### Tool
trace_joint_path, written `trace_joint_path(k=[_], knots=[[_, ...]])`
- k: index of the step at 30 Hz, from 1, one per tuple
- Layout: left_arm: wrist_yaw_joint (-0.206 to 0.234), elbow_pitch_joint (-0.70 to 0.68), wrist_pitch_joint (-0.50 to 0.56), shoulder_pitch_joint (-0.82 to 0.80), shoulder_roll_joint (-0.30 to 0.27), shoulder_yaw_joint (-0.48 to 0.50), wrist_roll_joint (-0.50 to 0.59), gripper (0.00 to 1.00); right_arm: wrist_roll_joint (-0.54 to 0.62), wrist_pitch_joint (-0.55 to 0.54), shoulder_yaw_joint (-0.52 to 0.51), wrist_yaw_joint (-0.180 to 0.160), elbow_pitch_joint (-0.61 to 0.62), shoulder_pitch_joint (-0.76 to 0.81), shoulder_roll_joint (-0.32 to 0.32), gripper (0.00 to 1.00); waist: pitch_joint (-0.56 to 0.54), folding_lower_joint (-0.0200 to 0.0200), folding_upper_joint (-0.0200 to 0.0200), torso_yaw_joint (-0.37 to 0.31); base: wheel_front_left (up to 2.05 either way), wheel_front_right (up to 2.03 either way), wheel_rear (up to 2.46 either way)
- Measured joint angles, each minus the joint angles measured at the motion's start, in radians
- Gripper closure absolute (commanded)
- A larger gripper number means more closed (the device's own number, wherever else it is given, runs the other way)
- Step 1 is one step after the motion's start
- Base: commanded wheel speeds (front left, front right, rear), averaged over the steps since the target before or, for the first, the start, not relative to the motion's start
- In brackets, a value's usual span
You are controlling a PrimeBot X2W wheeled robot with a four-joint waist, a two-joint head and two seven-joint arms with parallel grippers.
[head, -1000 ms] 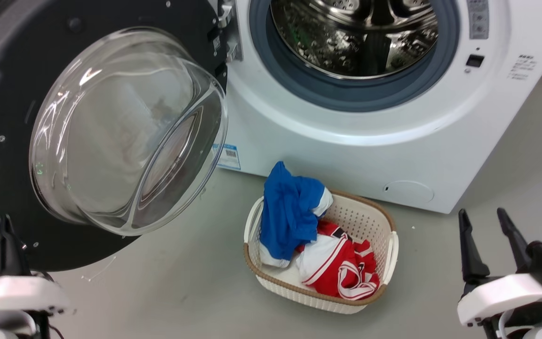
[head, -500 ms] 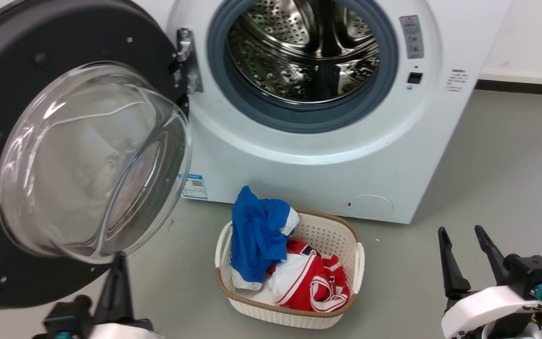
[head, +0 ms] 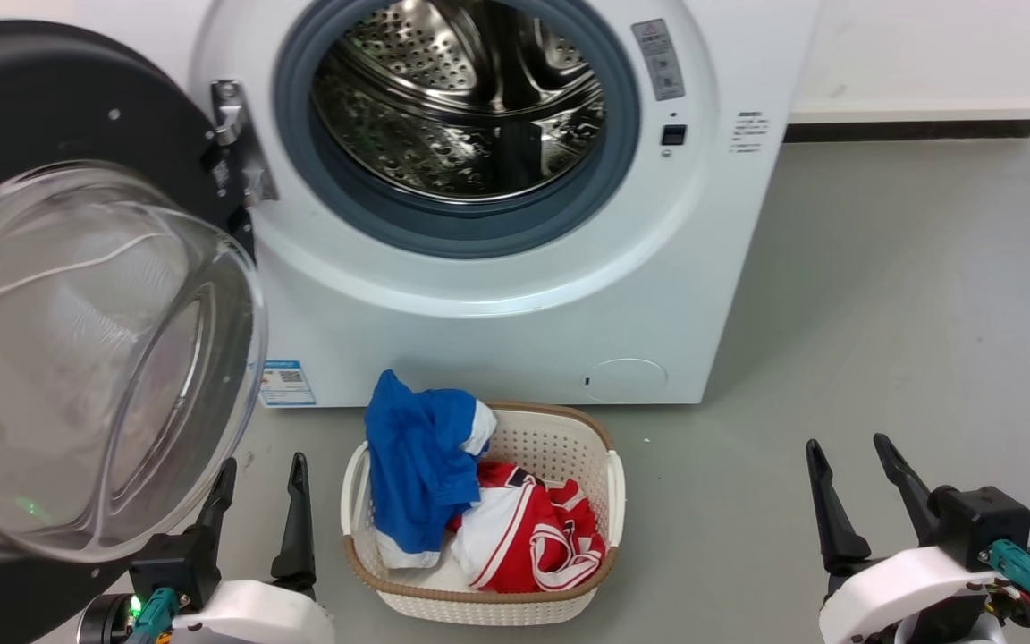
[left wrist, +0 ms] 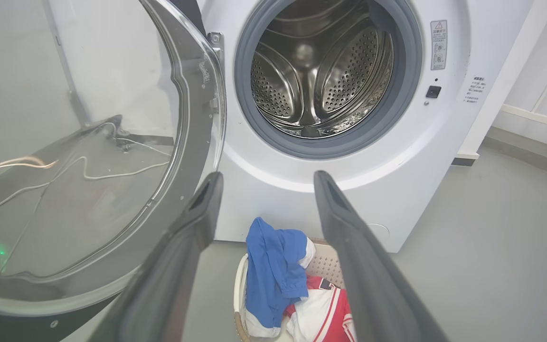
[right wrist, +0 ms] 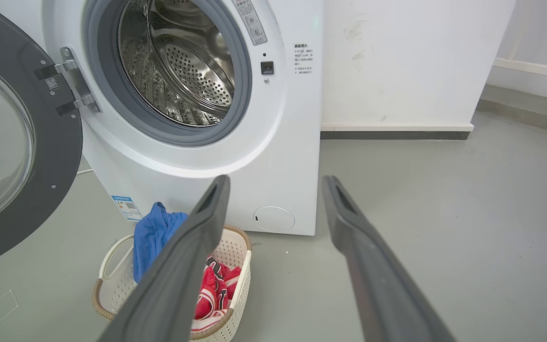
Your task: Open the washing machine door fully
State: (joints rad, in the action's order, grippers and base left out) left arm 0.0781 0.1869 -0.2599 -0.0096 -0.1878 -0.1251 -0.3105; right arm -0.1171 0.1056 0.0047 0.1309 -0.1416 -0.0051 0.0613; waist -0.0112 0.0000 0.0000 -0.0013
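Observation:
The washing machine door point(head: 50, 98) is a glossy black disc with a bulging glass bowl. It stands swung wide to the left of the washing machine point(head: 497, 304) on its hinge, and the steel drum is exposed. My left gripper point(head: 263, 463) is open and empty, low beside the door's lower edge without touching it. In the left wrist view, the left gripper point(left wrist: 268, 175) points at the machine point(left wrist: 420, 142) with the door point(left wrist: 88, 166) at its left. My right gripper point(head: 847, 443) is open and empty over the floor at the right. The right wrist view shows that gripper point(right wrist: 276, 178), the door point(right wrist: 60, 156) and the machine point(right wrist: 273, 156).
A white woven basket point(head: 604, 465) holding blue and red clothes sits on the grey floor in front of the machine, between my grippers. Bare floor stretches to the right. A white wall with a dark skirting point(head: 908, 131) runs behind.
The head camera has moved, shifting the whole picture left. My left gripper has come away from the door's lower rim and moved right toward the basket. The right gripper stays open.

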Motion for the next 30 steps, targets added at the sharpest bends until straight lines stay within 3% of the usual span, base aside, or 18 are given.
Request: trace_joint_path(k=[11, 30], knots=[[0.001, 0.046, 0.012, -0.037, -0.023, -0.005, 0.001, 0.00, -0.010, 0.015, 0.026, 0.000, -0.020, -0.010, 0.003, 0.00, 0.008, 0.0000, 0.0000, -0.067, 0.00, 0.00, 0.00], [-0.001, 0.067, 0.014, -0.077, -0.030, -0.014, -0.011, 0.00, -0.009, 0.028, 0.037, 0.000, -0.018, -0.042, 0.009, 0.00, 0.049, 0.0000, 0.0000, -0.079, 0.00, 0.00, 0.00]])
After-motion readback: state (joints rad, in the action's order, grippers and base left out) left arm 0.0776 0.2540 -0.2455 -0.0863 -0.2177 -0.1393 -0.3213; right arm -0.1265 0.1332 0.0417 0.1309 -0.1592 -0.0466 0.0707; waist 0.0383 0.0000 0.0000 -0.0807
